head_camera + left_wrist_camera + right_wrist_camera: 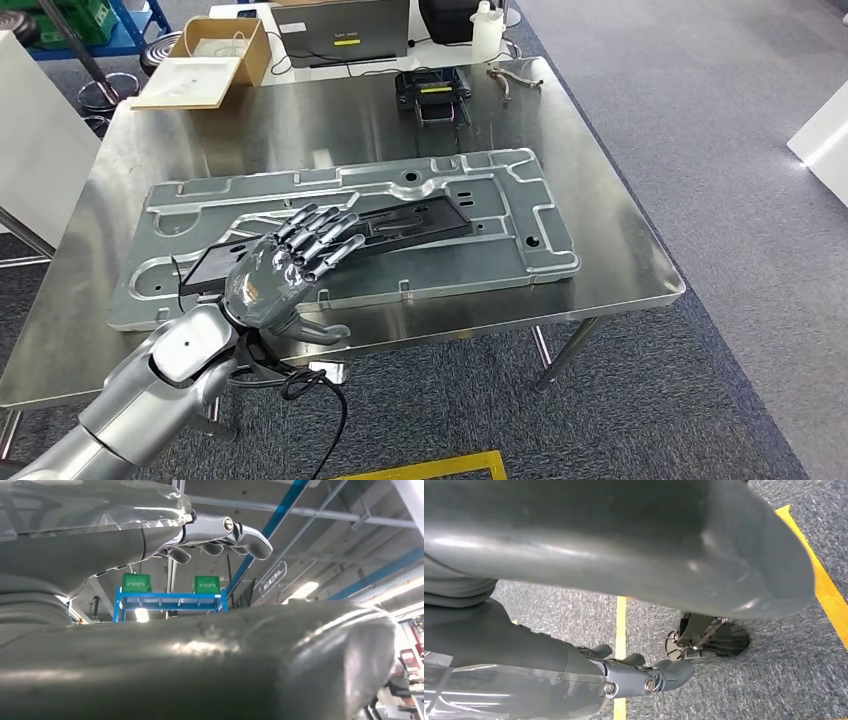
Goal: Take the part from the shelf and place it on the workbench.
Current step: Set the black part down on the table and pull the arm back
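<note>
Part on tray, fingers above

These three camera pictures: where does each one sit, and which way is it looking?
Head view: high on the body, looking down at the steel workbench with the black part; left hand shows.
Left wrist view: behind the left hand, facing up at the ceiling; shares that hand.
Right wrist view: behind the right hand, facing the carpet.
</note>
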You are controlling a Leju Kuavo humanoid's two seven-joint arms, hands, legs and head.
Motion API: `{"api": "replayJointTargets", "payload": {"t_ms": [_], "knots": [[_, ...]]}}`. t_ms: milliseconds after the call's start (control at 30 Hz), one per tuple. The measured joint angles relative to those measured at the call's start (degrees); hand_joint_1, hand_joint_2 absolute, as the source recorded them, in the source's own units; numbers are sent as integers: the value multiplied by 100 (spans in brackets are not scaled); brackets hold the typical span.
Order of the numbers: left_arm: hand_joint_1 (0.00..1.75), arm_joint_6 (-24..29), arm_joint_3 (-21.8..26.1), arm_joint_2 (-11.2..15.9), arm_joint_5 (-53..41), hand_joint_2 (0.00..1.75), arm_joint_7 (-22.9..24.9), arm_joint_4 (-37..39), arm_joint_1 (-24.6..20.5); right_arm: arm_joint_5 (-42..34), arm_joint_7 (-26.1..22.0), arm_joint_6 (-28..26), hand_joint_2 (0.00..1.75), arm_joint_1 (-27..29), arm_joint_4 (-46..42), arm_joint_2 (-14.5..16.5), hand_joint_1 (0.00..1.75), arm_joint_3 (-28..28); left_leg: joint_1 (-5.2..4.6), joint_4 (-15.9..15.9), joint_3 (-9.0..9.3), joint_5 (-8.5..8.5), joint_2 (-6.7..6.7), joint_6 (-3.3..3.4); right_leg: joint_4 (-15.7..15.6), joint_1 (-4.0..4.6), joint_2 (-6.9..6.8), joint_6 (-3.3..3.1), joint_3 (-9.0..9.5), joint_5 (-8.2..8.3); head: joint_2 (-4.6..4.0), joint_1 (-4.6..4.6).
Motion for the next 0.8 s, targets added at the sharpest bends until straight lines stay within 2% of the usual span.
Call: {"api": "replayJointTargets", "payload": {"t_ms": [67, 100, 167, 200, 233, 267, 300, 333, 367, 400, 433, 533, 567, 600, 633, 700, 733, 767, 800], "knots": [[0, 26, 17, 4, 0, 0, -6, -52, 13, 1, 2, -1, 0, -12, -1, 11, 0, 2, 38, -139, 67, 75, 23, 63, 53, 3, 4, 41, -9, -58, 0, 1], [0, 36, 23, 5, 0, 0, -8, -71, 14, 1, 2, -2, 0, -19, -1, 12, 0, 3, 64, -208, 97, 112, 38, 78, 225, 8, 8, 51, -85, -179, 0, 1], [0, 49, 30, 8, -1, 0, -14, -88, 30, 1, 2, -5, 0, -26, -1, 11, 0, 4, 85, -246, 99, 138, 61, 92, 896, -14, 13, 84, -417, -545, 0, 1], [0, 51, 32, 9, -1, 0, -17, -90, 46, 1, 2, -6, 0, -27, -1, 11, 0, 4, 89, -240, 85, 139, 66, 90, 1248, -34, 14, 111, -602, -677, 0, 0], [0, 53, 33, 9, -2, 0, -19, -90, 63, 1, 3, -7, 0, -26, -1, 11, 0, 4, 96, -229, 73, 138, 70, 82, 1473, -60, 13, 142, -729, -705, 0, 1], [0, 55, 33, 9, -2, 0, -21, -90, 76, 1, 3, -6, 0, -25, 0, 11, 0, 4, 109, -209, 60, 133, 71, 63, 1492, -89, 12, 177, -759, -610, 0, 1], [0, 56, 34, 9, -2, 0, -21, -90, 84, 1, 4, -6, 0, -26, 0, 11, 0, 4, 130, -175, 45, 121, 71, 35, 1304, -121, 10, 214, -684, -421, 0, 1], [0, 57, 34, 9, -2, 0, -22, -90, 86, 1, 4, -6, 0, -29, 0, 11, 0, 4, 151, -123, 23, 99, 70, -9, 952, -158, 8, 254, -527, -201, 0, 1], [0, 59, 35, 10, -2, 0, -22, -91, 87, 1, 5, -6, 0, -34, 2, 15, 0, 4, 166, -62, -11, 77, 67, -61, 626, -167, 18, 280, -371, -53, 0, 2], [0, 61, 37, 10, -3, 0, -23, -93, 87, 1, 5, -7, 0, -39, 2, 20, 0, 4, 171, -4, -44, 60, 63, -114, 402, -166, 39, 267, -274, 47, 0, 1], [0, 64, 38, 10, -4, 0, -23, -97, 86, 1, 6, -7, 0, -45, 3, 24, 0, 4, 167, 49, -79, 55, 58, -164, 283, -158, 59, 235, -233, 70, 0, 1], [0, 71, 48, 10, -3, 0, -23, -111, 92, 2, 7, -7, 0, -65, 3, 28, 0, 7, 180, 112, -146, 77, 46, -277, 299, -127, 83, 60, -316, 81, 0, -1], [0, 72, 53, 10, -2, 0, -24, -114, 95, 3, 7, -7, 0, -69, 2, 28, 0, 8, 194, 172, -182, 7, 53, -303, 298, -122, 78, 4, -346, 107, 0, -1], [0, 73, 60, 10, -2, 0, -24, -116, 98, 3, 7, -7, 0, -70, 2, 28, 0, 8, 203, 339, -250, -150, 64, -319, 288, -117, 70, -54, -381, 141, 0, -1], [0, 73, 66, 10, -2, 0, -24, -116, 98, 3, 7, -7, 0, -70, 2, 28, 0, 8, 208, 628, -357, -379, 75, -330, 284, -108, 61, -102, -424, 177, 0, -1], [0, 74, 75, 10, -2, 0, -24, -116, 103, 3, 7, -7, 0, -68, 2, 29, 0, 8, 202, 1392, -605, -851, 82, -337, 289, -65, 46, -167, -533, 249, 0, -1], [0, 74, 75, 10, -2, 0, -24, -116, 109, 3, 8, -7, 0, -66, 2, 30, 0, 9, 196, 1664, -662, -971, 82, -329, 295, -41, 38, -183, -586, 285, 0, -1], [0, 74, 75, 10, -2, 0, -24, -116, 115, 4, 9, -7, 0, -65, 2, 30, 0, 9, 187, 1738, -618, -979, 82, -307, 301, -16, 32, -192, -636, 320, 0, -2], [0, 74, 76, 10, -2, 0, -24, -116, 118, 4, 10, -7, 0, -66, 2, 31, 0, 9, 173, 1596, -464, -890, 82, -272, 308, 7, 28, -197, -679, 352, 0, -2]]}}
